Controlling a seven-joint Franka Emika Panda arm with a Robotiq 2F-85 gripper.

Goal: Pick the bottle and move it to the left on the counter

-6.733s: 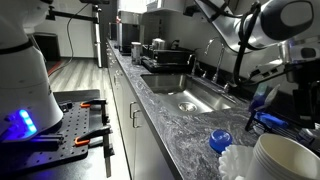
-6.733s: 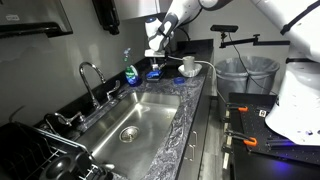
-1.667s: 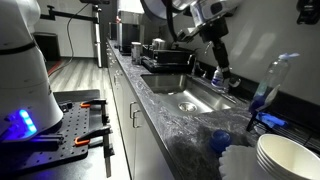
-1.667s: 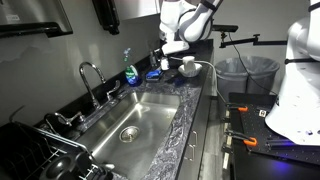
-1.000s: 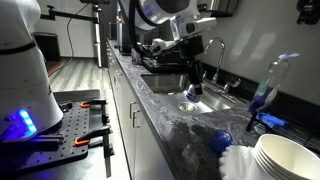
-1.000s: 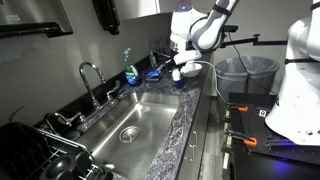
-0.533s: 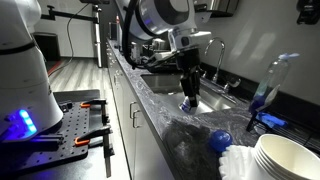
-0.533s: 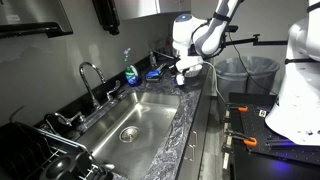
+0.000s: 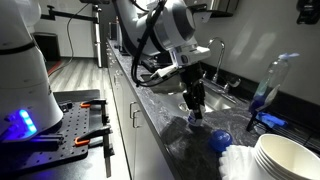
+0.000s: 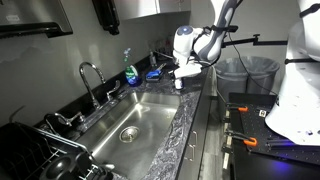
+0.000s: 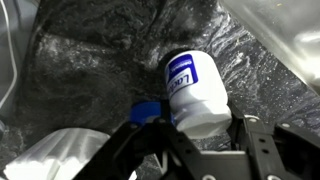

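Gripper [image 11: 195, 130] jaws clamped on white bottle [image 11: 197, 92], one finger each side. White cap [image 11: 150, 110] pts back toward gripper in wrist view. In an exterior view, arm holds it low over counter [image 9: 158, 108] nr front edge, beside sink [image 9: 205, 100]. Can't tell if bottle touches the top. White bowls [image 9: 285, 155] stacked nearby.

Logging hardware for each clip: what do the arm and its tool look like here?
The arm is glossy white with rounded, bulbous joints and greyer shaded sections. Black cables loop loosely alongside it. The tool is matte black, and in the wrist view its fingers look angular and linked. No markings are legible on either.
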